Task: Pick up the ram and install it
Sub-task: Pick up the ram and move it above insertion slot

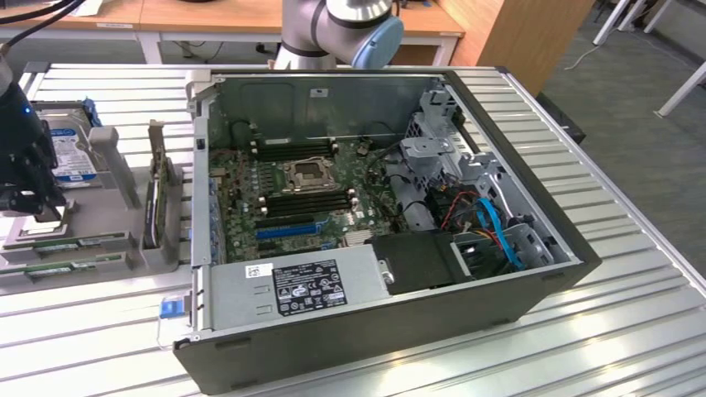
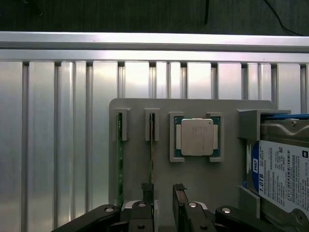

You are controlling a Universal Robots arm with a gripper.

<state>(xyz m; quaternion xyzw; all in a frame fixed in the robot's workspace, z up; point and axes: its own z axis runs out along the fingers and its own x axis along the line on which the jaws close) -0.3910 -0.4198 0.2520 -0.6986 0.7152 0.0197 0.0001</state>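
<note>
Two green ram sticks stand on edge in slots of a grey holder: one ram stick farther out, another ram stick running under one of my fingers. My gripper hangs just above the holder, open, with a bare gap between the two black fingers. In the exterior view the gripper is at the far left over the holder, where the ram sticks lie. The motherboard's black memory slots sit inside the open computer case in the middle of the table.
A processor chip rests in the holder beside the ram, and a silver hard drive with a blue-white label stands past it. A power supply and blue cables crowd the case. The ribbed metal table spreads all around.
</note>
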